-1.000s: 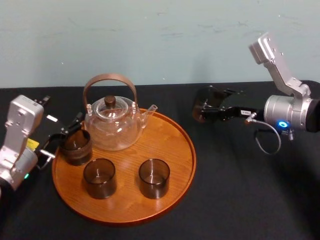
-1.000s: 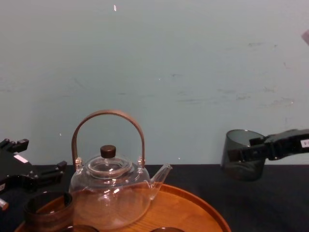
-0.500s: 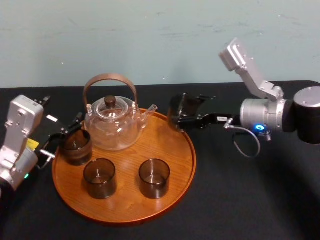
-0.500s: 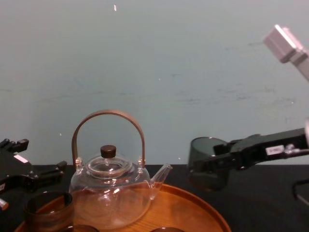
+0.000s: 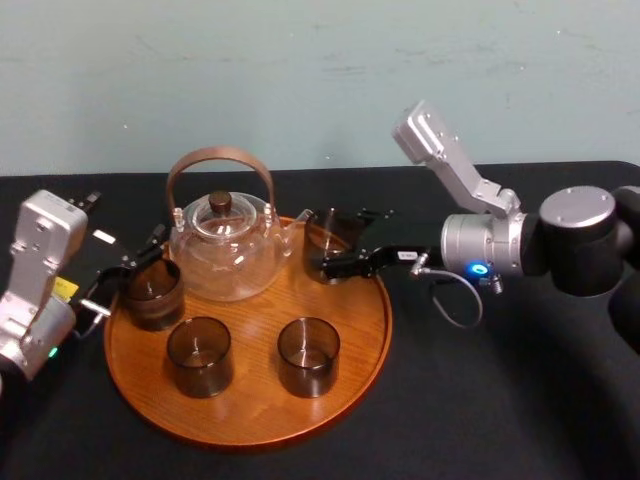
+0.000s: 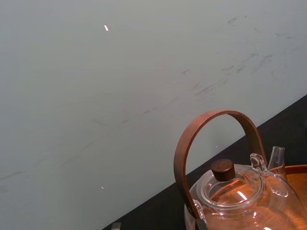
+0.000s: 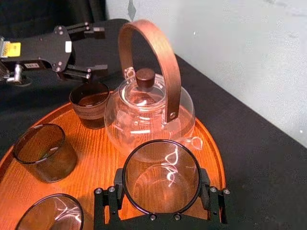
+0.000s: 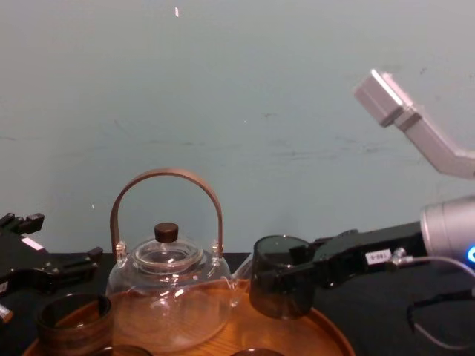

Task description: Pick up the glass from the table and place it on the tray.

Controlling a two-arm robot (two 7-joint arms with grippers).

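Head view: right gripper [image 5: 336,242] reaches in from the right over the far side of the tray [image 5: 366,325]. Jaws pinch the glass [image 5: 322,238], one on each side of it. The glass is upright, mouth up, inside the tray's rim, just beside the spout of the glass teapot [image 5: 225,250].

Chest view: the base of the glass hangs a little above the tray.

Right wrist view: looking down into the glass, orange wood shows through its bottom. The teapot, with its brown hoop handle, is directly beyond it.

Three other glasses are on the tray. One with a brown band [image 5: 152,293] is at the left edge, and two plain ones [image 5: 199,355] [image 5: 308,356] are toward the near side, well apart from the held glass.

Left gripper [image 5: 135,262] is low at the tray's left edge, just beside the banded glass, jaws spread and holding nothing.

The tray rests on the black tabletop [image 5: 500,400].
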